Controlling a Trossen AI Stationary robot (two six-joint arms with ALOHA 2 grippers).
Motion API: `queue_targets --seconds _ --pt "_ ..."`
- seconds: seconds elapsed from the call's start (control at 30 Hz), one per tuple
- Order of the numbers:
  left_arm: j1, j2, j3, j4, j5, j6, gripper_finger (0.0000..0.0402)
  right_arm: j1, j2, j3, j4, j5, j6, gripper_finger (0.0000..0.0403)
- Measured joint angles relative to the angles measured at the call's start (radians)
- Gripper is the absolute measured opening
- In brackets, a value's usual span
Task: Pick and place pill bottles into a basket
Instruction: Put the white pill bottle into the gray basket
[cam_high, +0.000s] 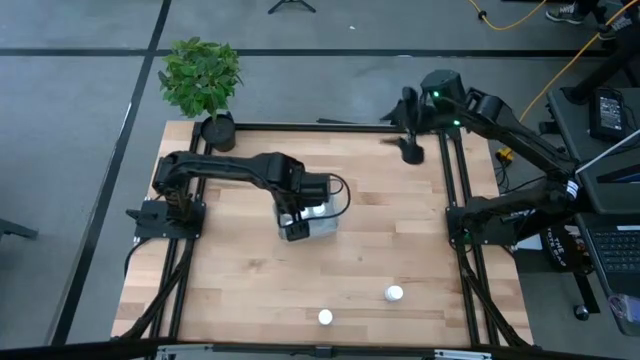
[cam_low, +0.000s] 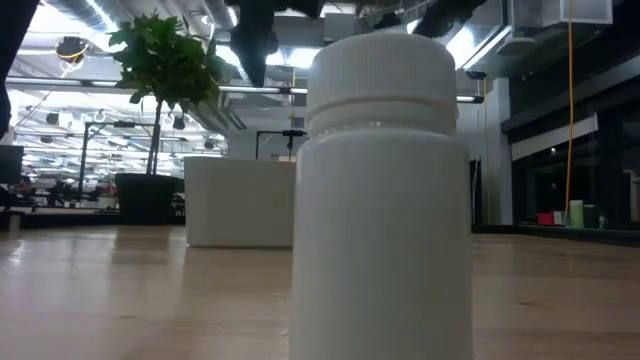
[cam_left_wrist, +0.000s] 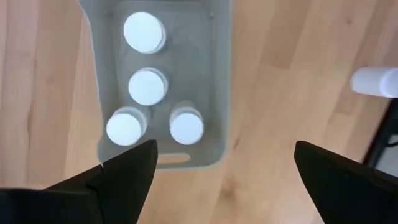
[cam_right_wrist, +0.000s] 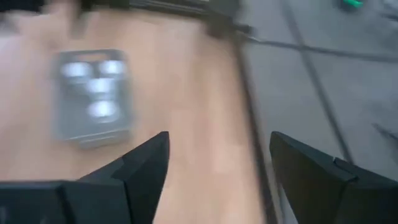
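Wooden table (cam_high: 250, 280) holds two upright pill bottles (cam_high: 394, 294).

A wooden table (cam_high: 250, 270) with a black frame stands on a grey floor (cam_high: 70, 150). A potted plant (cam_high: 203, 80) sits at the table's far left corner. Beside the table's right edge lies a laptop (cam_high: 612, 245). An orange cable (cam_high: 560, 65) crosses the floor behind it. Ceiling lights (cam_low: 80, 25) glow above the plant.

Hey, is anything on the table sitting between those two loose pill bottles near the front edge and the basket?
Nothing visible. The two pill bottles stand on bare wood, and only open table lies between them and the basket. The open left gripper hangs over the basket, which holds four bottles.
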Motion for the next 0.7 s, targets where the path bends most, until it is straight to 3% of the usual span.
queue_targets --seconds 0.13,0.23,0.37,0.5,0.7 --pt "-0.027 -0.014 0.025 -0.005 0.054 -0.007 0.0363 0.042 -0.057 0.0 -0.133 -0.259 -0.107 0.0277" --pt "-0.058 -0.019 0.027 -0.007 0.045 -0.005 0.0356 0.098 -0.117 0.0 -0.179 -0.305 -0.078 0.0277" --pt "-0.09 -0.02 0.027 -0.017 0.034 0.04 0.0354 0.226 -0.204 0.0 -0.185 -0.158 0.102 0.0277" --pt "-0.129 -0.02 0.027 -0.054 0.008 0.089 0.0353 0.431 -0.256 0.0 -0.195 0.022 0.344 0.0277" --pt "-0.224 -0.02 0.026 -0.092 -0.076 0.187 0.0354 0.806 -0.187 0.0 -0.195 0.309 0.766 0.0277"
